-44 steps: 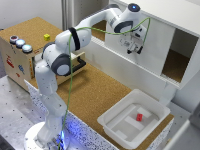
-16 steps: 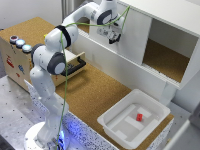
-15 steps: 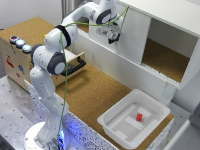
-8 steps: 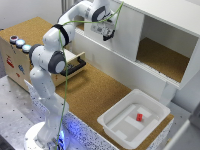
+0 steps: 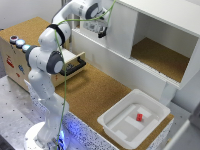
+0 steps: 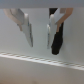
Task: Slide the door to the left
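The door [image 5: 121, 31] is a plain white upright panel covering the half of the white cabinet [image 5: 165, 14] on the exterior view's left. The half on the right is open and shows a cork-coloured floor [image 5: 160, 56]. My gripper [image 5: 101, 30] is at the door's front face, near its lower edge. In the wrist view my gripper [image 6: 40, 44] is open, its two fingers [image 6: 28, 30] apart with nothing between them, close to the white door face [image 6: 40, 67]. I cannot tell whether the fingertips touch the panel.
A small wooden drawer [image 5: 75, 65] with a black handle stands part open below the gripper. A wooden box [image 5: 12, 55] with coloured buttons stands at the left. A white tub [image 5: 107, 122] holding a small red piece [image 5: 139, 117] sits at the front right.
The door and my gripper have moved together toward the exterior view's left. The open half of the cabinet on the right has grown wider.
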Controlling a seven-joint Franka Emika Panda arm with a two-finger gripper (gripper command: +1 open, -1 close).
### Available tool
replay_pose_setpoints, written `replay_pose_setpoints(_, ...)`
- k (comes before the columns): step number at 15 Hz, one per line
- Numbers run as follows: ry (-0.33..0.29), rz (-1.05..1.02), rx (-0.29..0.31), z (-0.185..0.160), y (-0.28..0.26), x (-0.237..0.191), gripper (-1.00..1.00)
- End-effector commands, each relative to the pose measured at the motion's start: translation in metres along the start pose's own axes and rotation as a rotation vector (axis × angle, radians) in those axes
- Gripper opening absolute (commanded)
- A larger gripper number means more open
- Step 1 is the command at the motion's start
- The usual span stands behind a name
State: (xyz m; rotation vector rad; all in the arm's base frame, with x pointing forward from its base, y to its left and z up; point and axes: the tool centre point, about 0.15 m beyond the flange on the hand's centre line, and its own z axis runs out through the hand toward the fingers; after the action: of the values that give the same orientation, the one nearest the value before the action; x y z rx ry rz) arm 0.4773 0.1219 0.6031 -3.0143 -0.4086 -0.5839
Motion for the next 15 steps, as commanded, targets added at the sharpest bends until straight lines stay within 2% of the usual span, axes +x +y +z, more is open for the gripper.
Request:
replay_pose_setpoints(1,0.108,0.003,-0.084,0.006,-0.026,-0.014,-1.00)
replay_pose_setpoints(2,0.119,0.017,-0.085,0.001,-0.025,-0.015,1.00)
replay_pose_setpoints(6,0.157,0.065,-0.092,-0.009,-0.011,-0.030,1.00)
replay_pose_setpoints(12,0.141,0.114,-0.108,-0.006,0.014,-0.038,1.00)
replay_pose_setpoints(15,0.130,0.119,-0.118,0.004,0.019,-0.028,1.00)
